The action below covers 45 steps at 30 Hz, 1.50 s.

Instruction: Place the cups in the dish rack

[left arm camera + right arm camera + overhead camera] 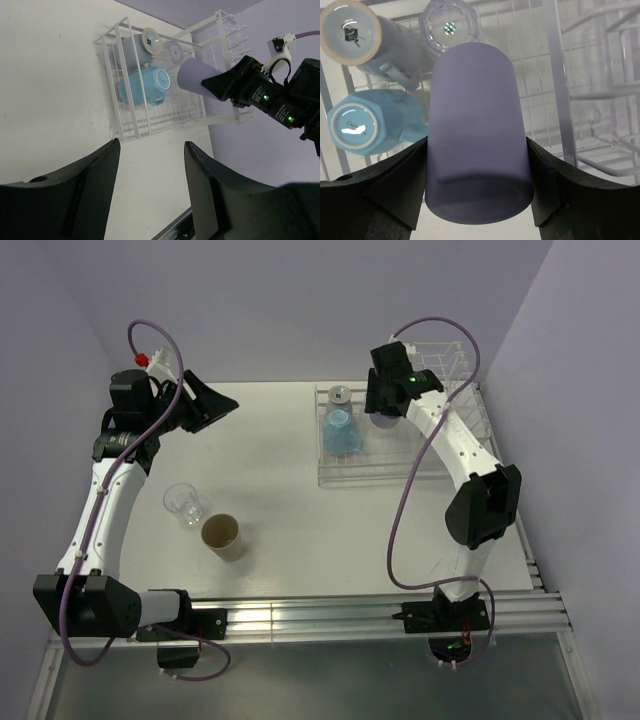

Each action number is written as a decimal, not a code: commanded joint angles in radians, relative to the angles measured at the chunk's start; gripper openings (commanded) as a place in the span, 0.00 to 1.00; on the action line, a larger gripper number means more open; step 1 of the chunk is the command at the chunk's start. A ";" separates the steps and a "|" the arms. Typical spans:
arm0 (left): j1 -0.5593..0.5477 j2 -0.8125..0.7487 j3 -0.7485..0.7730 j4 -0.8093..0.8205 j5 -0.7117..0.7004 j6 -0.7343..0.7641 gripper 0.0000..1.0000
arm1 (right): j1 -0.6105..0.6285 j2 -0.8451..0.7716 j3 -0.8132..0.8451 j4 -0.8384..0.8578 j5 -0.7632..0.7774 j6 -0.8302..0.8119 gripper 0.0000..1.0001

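My right gripper point(384, 410) is shut on the lavender tumbler point(477, 130), holding it on its side just above the white wire dish rack point(400, 477). In the right wrist view both black fingers point(402, 180) press against the tumbler's walls. Inside the rack lie two light blue mugs point(365, 122) point(362, 32), bottoms showing, and a clear glass point(449, 27). On the table at the left stand a second clear glass point(185, 505) and a tan brown cup point(222, 536). My left gripper point(207, 400) is open and empty at the far left, high above the table, pointing toward the rack point(116, 131).
The rack's taller section of upright dividers point(445, 365) stands at the back right, close to the right wall. My right arm point(465, 455) arches over the rack's right side. A metal rail point(330, 615) runs along the table's near edge.
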 commanded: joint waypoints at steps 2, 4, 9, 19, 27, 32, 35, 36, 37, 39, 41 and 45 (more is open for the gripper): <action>-0.004 -0.030 0.016 -0.001 0.012 0.039 0.60 | 0.027 0.056 0.124 -0.041 0.114 -0.023 0.00; -0.004 -0.032 0.012 -0.003 0.012 0.047 0.60 | 0.027 0.088 0.136 -0.047 0.111 -0.026 0.00; -0.004 -0.021 0.007 -0.015 0.015 0.061 0.60 | 0.027 0.136 0.147 -0.062 0.078 -0.020 0.00; -0.004 -0.006 -0.008 -0.012 0.016 0.070 0.60 | 0.029 0.145 0.093 -0.056 0.037 -0.020 0.00; -0.004 0.007 -0.014 -0.011 0.015 0.068 0.59 | 0.041 0.119 0.049 -0.047 0.029 -0.022 0.00; -0.004 0.010 -0.017 -0.006 0.013 0.067 0.59 | 0.043 0.140 0.047 -0.050 0.016 -0.025 0.01; -0.004 0.014 -0.017 -0.011 0.012 0.072 0.59 | 0.043 0.162 0.060 -0.058 0.008 -0.022 0.07; -0.004 0.016 -0.016 -0.012 0.009 0.073 0.59 | 0.043 0.167 0.063 -0.059 0.005 -0.020 0.08; -0.004 0.017 -0.014 -0.017 0.010 0.075 0.59 | 0.044 0.170 0.067 -0.061 -0.001 -0.020 0.09; -0.004 0.020 -0.014 -0.021 0.009 0.078 0.59 | 0.044 0.179 0.070 -0.069 -0.003 -0.019 0.13; -0.004 0.023 -0.011 -0.023 0.009 0.079 0.59 | 0.044 0.179 0.066 -0.069 -0.006 -0.017 0.17; -0.004 0.027 -0.007 -0.024 0.009 0.078 0.59 | 0.044 0.183 0.069 -0.073 -0.004 -0.017 0.24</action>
